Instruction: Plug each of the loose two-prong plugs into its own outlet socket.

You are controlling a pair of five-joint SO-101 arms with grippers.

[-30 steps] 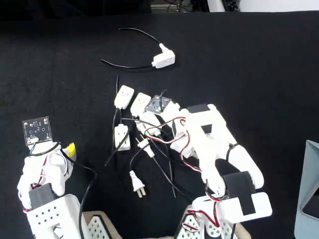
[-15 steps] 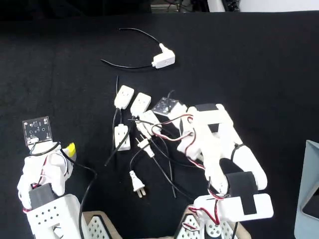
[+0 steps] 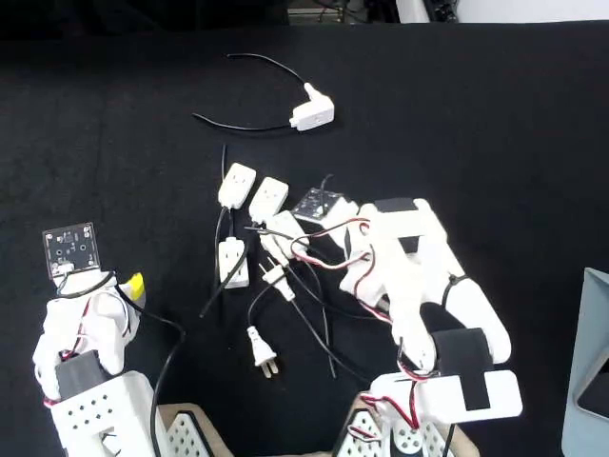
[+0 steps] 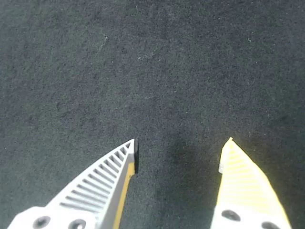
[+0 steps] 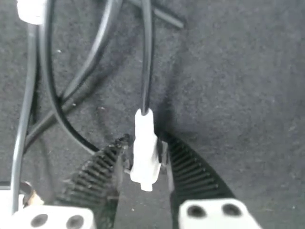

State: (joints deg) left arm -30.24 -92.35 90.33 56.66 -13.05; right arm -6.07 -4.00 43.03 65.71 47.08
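The right end effector (image 5: 143, 143) is clenched on a small white plug (image 5: 144, 160), pinching the flat sides of its body. The plug's black cable (image 5: 145, 62) runs straight out ahead. The plug looks light and rigid, probably smooth plastic that could pivot in so narrow a pinch. The limp cable will likely drag. A hold on the body, clear of the prongs, seems best. The left end effector (image 4: 181, 141) hangs spread open over bare table (image 4: 152, 57).

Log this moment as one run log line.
right gripper: shut on white plug | left gripper: open above black table | second plug: loose on table, unplugged
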